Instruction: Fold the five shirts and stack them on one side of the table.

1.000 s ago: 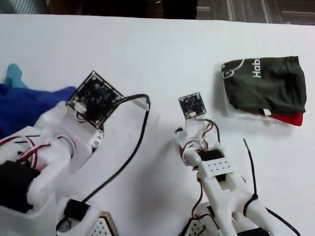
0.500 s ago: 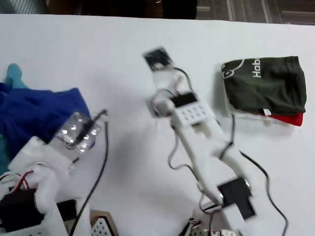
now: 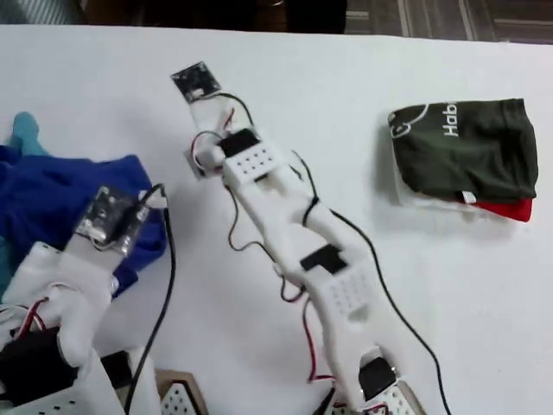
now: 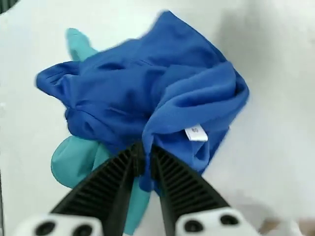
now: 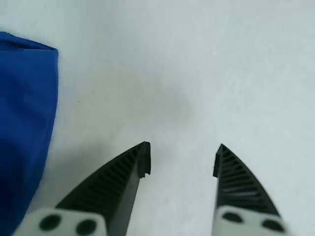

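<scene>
The left gripper (image 4: 146, 147) has its jaws drawn almost together on a fold of the blue shirt (image 4: 147, 83), with cloth pinched between the ribbed tips. The rest of the shirt spreads away from the tips in a crumpled heap. Its white label (image 4: 197, 132) lies just beside one jaw, and the teal shirt (image 4: 74, 157) pokes out from under the heap.

In the high view the blue shirt (image 3: 52, 194) lies at the 9 o'clock edge of the table (image 3: 346, 86), and the teal shirt (image 3: 22, 130) shows at its 11 o'clock corner. The left arm (image 3: 60, 294) comes in from 7 o'clock, with its wrist over the 4 o'clock edge of the heap.

The right gripper (image 5: 182, 150) is spread wide and holds nothing. Its tips hang over bare table, with the edge of the blue shirt (image 5: 24, 123) near one jaw but not touching it. The right arm (image 3: 285, 225) stretches from the 6 o'clock edge toward 11 o'clock, and the blue shirt sits at about 8 o'clock from its wrist.

A folded stack rests on the 3 o'clock side of the table, well apart from both grippers. The dark green shirt (image 3: 462, 147) is on top, with a white layer (image 3: 413, 201) and the red shirt (image 3: 511, 210) showing beneath its 6 o'clock edge.
</scene>
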Controlling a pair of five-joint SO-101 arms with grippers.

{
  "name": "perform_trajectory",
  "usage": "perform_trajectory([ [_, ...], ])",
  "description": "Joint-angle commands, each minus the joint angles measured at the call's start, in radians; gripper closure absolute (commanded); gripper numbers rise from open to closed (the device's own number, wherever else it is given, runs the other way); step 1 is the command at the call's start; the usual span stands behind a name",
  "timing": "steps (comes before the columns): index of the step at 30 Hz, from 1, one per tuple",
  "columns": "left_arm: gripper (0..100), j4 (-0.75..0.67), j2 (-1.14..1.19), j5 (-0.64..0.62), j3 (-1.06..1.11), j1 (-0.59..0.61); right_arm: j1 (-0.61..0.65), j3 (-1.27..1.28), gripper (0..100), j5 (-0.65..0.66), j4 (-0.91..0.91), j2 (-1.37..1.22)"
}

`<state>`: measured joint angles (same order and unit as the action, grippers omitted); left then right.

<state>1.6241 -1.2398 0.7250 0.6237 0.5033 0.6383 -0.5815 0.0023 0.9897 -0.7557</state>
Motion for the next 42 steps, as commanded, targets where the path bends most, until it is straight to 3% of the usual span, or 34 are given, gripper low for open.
perform_trajectory([
  [1, 97, -0.123, 0.000, -0.181, -0.004, 0.021, -0.005, -0.229, 78.6, -0.026, 0.153, -0.081],
  [3, 97, -0.207, 0.003, -0.250, 0.002, 0.005, -0.038, -0.310, 78.6, -0.021, 0.251, -0.120],
  [8, 97, -0.374, 0.094, -0.310, -0.008, -0.183, -0.196, -0.474, 78.6, -0.017, 0.433, -0.168],
  [13, 97, -0.474, 0.261, -0.448, -0.160, -0.331, -0.338, -0.586, 78.6, -0.017, 0.585, -0.168],
  [22, 97, -0.473, 0.499, -0.476, -0.542, -0.578, -0.461, -0.747, 78.7, 0.061, 0.773, -0.168],
  [42, 97, -0.446, 0.753, -0.477, -1.142, -1.000, -0.588, -0.758, 78.7, 0.061, 0.776, -0.176],
])
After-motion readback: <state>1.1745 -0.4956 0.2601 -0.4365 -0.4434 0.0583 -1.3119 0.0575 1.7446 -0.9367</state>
